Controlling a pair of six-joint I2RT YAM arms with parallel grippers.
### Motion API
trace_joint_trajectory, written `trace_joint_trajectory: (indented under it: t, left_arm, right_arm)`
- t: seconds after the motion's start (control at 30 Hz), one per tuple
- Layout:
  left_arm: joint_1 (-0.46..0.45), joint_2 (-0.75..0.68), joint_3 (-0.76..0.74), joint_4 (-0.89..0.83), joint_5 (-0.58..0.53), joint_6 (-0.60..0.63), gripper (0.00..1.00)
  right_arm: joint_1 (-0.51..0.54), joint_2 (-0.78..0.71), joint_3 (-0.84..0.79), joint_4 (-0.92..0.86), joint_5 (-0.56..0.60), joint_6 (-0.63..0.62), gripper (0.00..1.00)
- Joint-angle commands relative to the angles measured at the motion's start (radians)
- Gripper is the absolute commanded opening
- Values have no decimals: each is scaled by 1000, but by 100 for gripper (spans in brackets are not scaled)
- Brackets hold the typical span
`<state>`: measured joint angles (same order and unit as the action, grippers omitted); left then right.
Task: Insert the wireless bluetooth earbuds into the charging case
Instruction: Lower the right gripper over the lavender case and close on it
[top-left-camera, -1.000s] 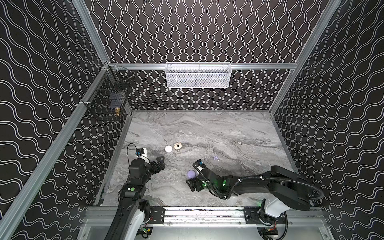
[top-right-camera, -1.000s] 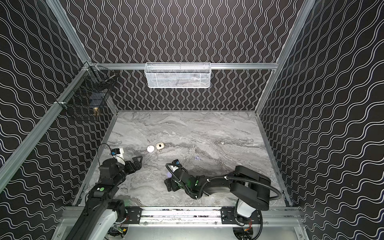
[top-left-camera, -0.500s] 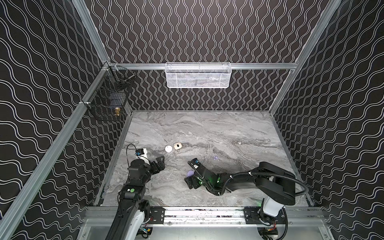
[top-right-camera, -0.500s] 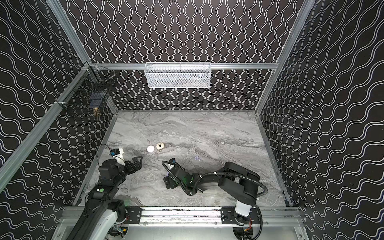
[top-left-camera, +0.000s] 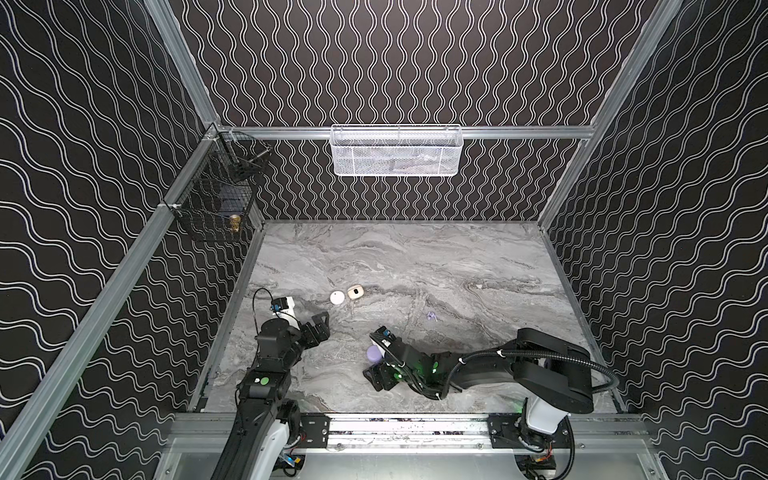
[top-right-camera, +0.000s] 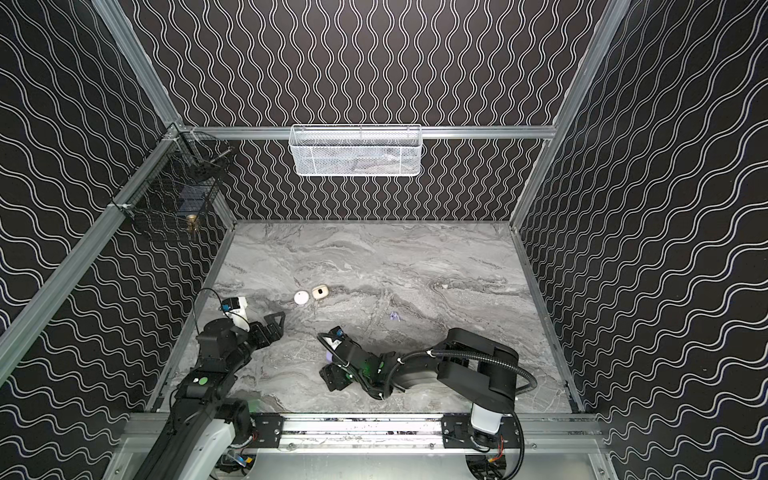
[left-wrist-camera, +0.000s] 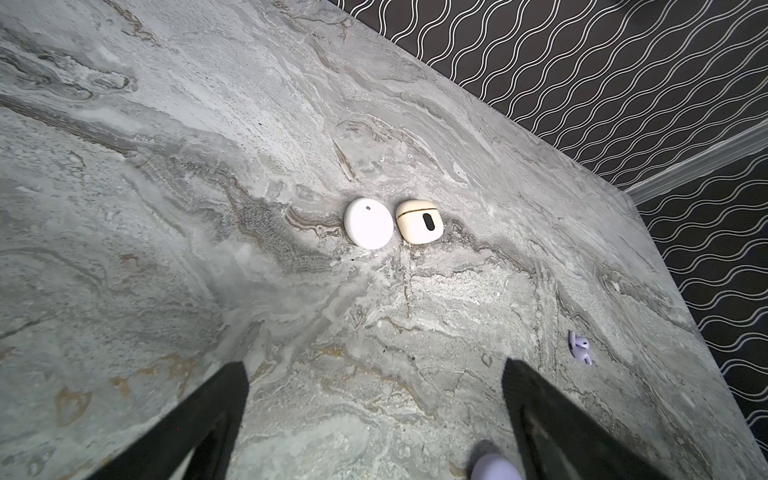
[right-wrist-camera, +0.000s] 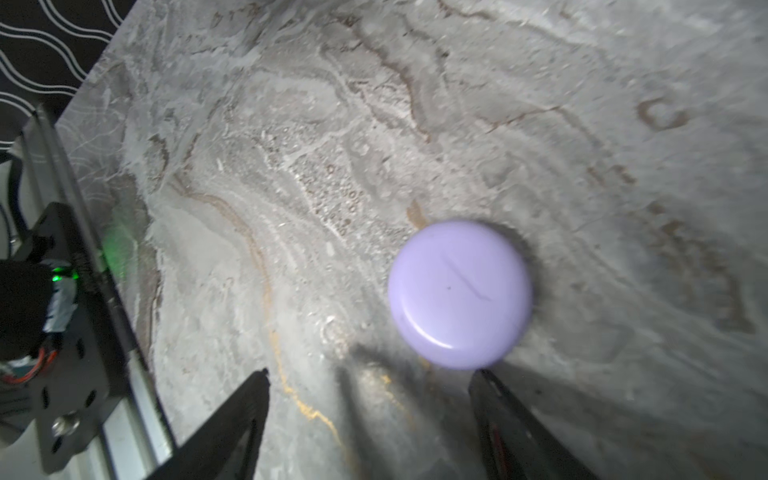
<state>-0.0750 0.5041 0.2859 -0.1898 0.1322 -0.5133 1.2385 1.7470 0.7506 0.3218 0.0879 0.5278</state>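
- A grey marbled table (top-left-camera: 415, 257) is being enclosed on three sides by black walls (top-left-camera: 374, 62) printed with white wavy lines, and a metal frame rail (top-left-camera: 395, 428) is running along its front edge
- A black wire basket (top-left-camera: 212, 199) is being carried on the left wall and a white mesh basket (top-left-camera: 395, 153) on the back wall
- Three charging cases are being counted, all lying closed: a white round case (left-wrist-camera: 368, 223) and a cream case (left-wrist-camera: 419, 221) just beside each other left of centre, and a lavender case (right-wrist-camera: 460, 294) nearer the front, near the middle
- One lavender earbud (left-wrist-camera: 579, 347) is lying on the bare table, right of all three cases and well apart from them
- A pale speck (top-left-camera: 479, 286) is being seen farther right, too small to identify
- The left arm is being held up from the front rail, and the left gripper (left-wrist-camera: 374, 370) is being pointed toward the white and cream pair, with its jaws spread wide and nothing between them
- The right arm is being stretched low across the table toward the middle; the right gripper (right-wrist-camera: 370, 374) is hovering close to the surface, its jaws parted and gripping nothing, with the lavender case just beyond one fingertip (right-wrist-camera: 494, 399); contact cannot be told
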Motion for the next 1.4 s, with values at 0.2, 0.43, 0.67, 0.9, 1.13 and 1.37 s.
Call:
trace_joint_trajectory:
  t: [0.2,0.43,0.67,0.9,1.13,1.37]
  left_arm:
    - [1,-3,-3,3,2,16,99]
    - [1,-17,-6,1,10,16,99]
    - [1,-29,-9,1,18,18,99]
    - [0,-61,-20,10,49,22,92]
    - [1,-83,-24,3,49,19,91]
    - [0,-82,-26,6,55,18,91]
  right_arm:
    - [3,-108,-26,-41,113,-32,81]
    - [1,-170,-51,2,74,-398,92]
    - [-57,-157,-81,65,-54,-618,92]
    - [-98,-10,34,-53,-108,-669,89]
    - [-107,73,80,-70,-165,-664,81]
    - [-108,75,64,-50,-169,-651,72]
